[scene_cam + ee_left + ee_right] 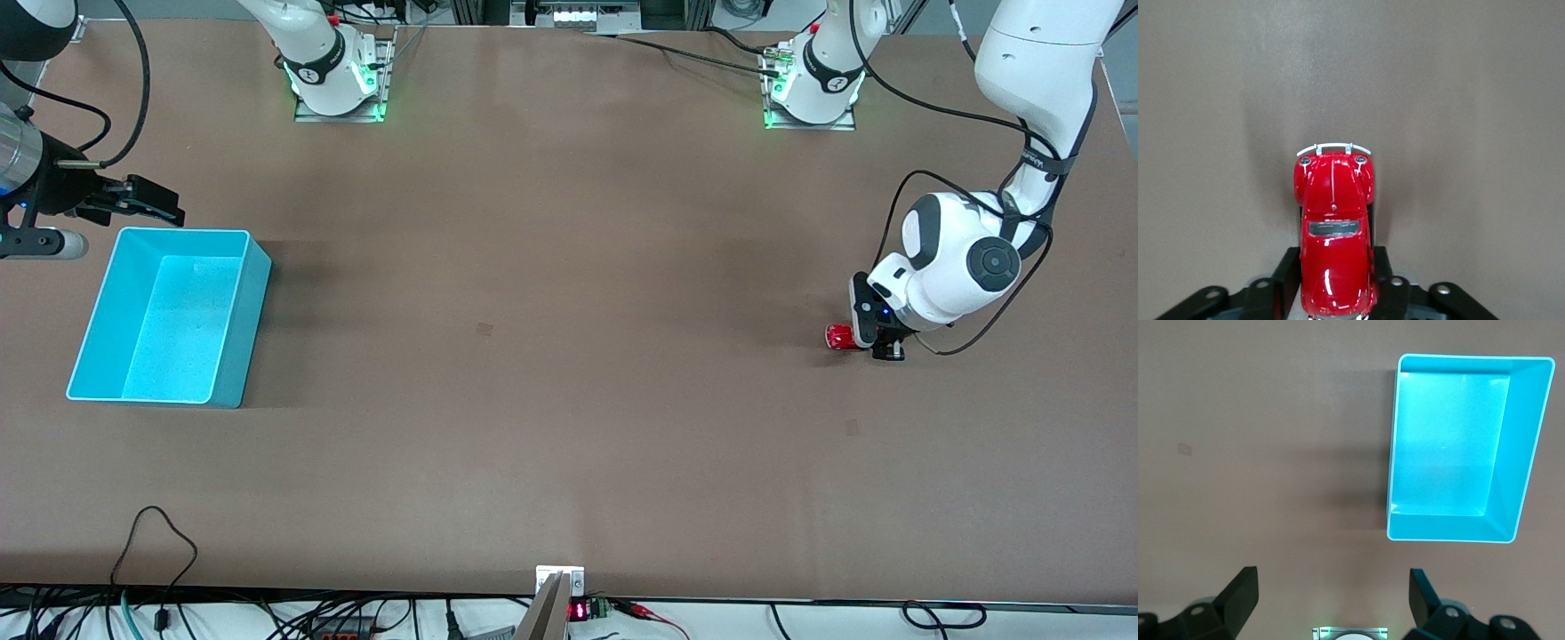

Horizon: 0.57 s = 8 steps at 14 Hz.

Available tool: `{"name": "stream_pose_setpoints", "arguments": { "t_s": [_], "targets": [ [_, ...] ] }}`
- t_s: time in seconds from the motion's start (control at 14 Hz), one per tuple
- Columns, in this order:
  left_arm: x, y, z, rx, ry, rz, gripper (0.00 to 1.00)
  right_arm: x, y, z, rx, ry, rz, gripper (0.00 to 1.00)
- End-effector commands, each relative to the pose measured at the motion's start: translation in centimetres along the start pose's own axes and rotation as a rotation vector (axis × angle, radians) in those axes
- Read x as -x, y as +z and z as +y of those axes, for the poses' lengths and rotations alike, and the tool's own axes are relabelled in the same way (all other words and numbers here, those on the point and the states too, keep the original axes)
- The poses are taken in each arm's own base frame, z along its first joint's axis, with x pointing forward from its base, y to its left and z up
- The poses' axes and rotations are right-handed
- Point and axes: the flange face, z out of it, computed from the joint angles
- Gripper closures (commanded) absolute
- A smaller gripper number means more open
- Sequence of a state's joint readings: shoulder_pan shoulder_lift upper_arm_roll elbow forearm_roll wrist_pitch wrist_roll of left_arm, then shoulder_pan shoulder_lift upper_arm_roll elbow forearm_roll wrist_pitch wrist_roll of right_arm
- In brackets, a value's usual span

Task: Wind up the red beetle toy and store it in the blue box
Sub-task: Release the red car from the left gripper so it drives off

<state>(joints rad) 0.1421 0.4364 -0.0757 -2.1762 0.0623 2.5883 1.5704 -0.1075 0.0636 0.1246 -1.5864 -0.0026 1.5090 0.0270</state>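
The red beetle toy (837, 337) is low at the table surface near the left arm's end. My left gripper (874, 336) is shut on it. In the left wrist view the black fingers (1288, 280) press both sides of the toy's rear half (1335, 200), and its silvery bumper points away from the gripper. The blue box (249, 329) stands open and empty at the right arm's end. My right gripper (151, 203) waits open and empty above the table beside the box's farther rim. The box (1528, 447) also shows in the right wrist view, past that gripper (1331, 593).
The arm bases (338, 80) (813, 89) stand at the table's farther edge. Cables (160, 551) and a small mount (560, 582) lie at the front edge. A faint mark (484, 329) is on the brown tabletop.
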Motion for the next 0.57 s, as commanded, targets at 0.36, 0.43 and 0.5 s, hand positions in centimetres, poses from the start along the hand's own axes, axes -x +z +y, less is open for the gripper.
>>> {"name": "stream_pose_setpoints", "arguments": {
  "t_s": [0.36,0.43,0.5],
  "targets": [
    [1.3,0.4,0.6,0.005,0.043,0.002,0.72,0.2,-0.2,0.2,-0.019,0.006,-0.005,0.0],
    [1.5,1.0,0.7,0.016,0.048,0.004,0.72,0.2,-0.2,0.4,-0.019,0.009,-0.005,0.0],
    [2.2,1.8,0.9,0.029,0.027,0.009,0.72,0.2,-0.2,0.4,-0.019,0.009,-0.005,0.0]
  ]
}}
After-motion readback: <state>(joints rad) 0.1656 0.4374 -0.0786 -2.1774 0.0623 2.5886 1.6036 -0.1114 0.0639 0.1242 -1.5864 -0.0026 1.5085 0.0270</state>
